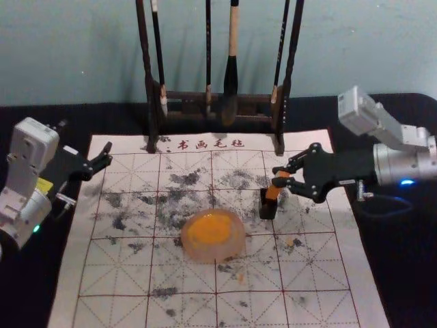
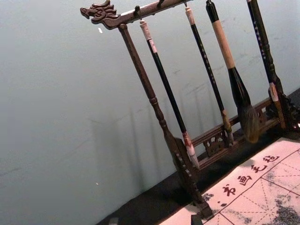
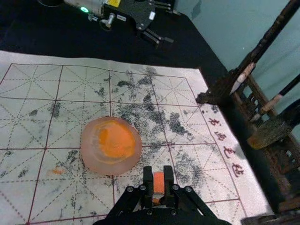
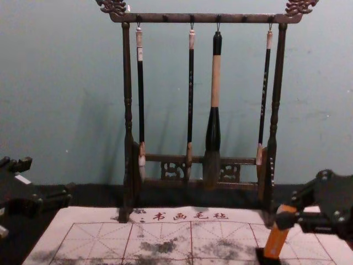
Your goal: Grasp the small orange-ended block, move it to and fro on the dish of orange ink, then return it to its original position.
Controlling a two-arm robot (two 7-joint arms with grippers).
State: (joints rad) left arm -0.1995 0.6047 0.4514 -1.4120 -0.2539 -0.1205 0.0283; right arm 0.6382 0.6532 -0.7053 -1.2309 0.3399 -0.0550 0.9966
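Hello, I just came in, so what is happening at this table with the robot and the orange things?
The robot's right gripper is holding the orange block between its fingers, with the block's lower end at a small black base. The dish of orange ink is beside it on the mat, and the block is not over the ink. The left gripper is open by the mat's left edge.

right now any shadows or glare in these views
Chest view: soft shadow on the wall left of the stand; left wrist view: another beside it; right wrist view: no strong glare on the dish; head view: blue light glows behind the right gripper, near the view's right edge, green light behind the left gripper, by the sheet's left edge.
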